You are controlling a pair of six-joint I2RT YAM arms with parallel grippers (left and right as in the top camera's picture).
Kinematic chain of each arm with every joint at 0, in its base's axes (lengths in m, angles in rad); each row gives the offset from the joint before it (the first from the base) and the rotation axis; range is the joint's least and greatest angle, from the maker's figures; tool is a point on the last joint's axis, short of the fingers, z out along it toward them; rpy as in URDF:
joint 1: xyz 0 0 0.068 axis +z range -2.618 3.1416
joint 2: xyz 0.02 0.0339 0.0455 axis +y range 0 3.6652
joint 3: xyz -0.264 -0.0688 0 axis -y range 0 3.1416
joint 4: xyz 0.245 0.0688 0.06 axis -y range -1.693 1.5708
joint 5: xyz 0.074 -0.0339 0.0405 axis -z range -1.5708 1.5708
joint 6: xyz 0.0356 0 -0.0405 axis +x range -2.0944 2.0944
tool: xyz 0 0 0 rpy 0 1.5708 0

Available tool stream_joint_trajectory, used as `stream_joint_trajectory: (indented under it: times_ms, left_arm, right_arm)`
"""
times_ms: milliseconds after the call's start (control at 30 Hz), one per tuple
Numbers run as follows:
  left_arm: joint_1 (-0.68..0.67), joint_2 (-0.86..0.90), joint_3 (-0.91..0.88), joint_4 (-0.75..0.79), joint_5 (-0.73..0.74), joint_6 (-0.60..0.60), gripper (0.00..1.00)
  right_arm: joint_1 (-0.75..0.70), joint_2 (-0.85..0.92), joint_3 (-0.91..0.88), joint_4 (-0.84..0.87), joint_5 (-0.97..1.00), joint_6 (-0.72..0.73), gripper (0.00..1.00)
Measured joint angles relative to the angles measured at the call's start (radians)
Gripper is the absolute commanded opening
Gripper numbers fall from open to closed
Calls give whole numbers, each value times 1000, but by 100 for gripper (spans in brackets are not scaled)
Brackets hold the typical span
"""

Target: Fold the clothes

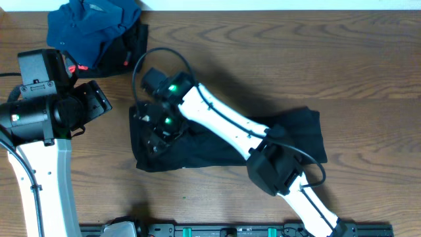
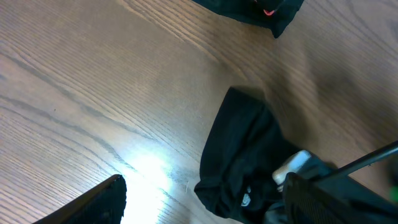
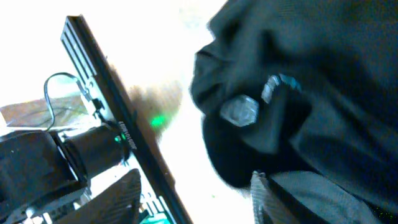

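Observation:
The clothes (image 1: 299,131), a crumpled black garment, lie across the middle of the table, bunched thick at the left end. My right gripper (image 1: 156,131) hangs over that left bunch. In the right wrist view its fingers stand apart, open (image 3: 196,177), with bright table between them and the black cloth (image 3: 323,74) against the right finger; a white logo mark (image 3: 239,111) shows on it. My left gripper (image 1: 99,102) is open (image 2: 205,183) left of the garment, holding nothing. The garment's corner (image 2: 239,149) lies just ahead of it.
A dark blue garment (image 1: 92,26) is heaped at the back left, with a small black piece with red-pink tags (image 1: 128,49) under its right side, also seen in the left wrist view (image 2: 261,9). A black rail (image 1: 230,230) runs along the front edge.

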Motion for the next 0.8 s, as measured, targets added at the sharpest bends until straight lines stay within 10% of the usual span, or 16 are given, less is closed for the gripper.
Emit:
stream_joint_trajectory:
  times_ms: [800]
  left_arm:
    - [-124, 20, -10, 14, 245, 109, 81]
  right_arm:
    - [-320, -81, 1, -169, 289, 95, 47]
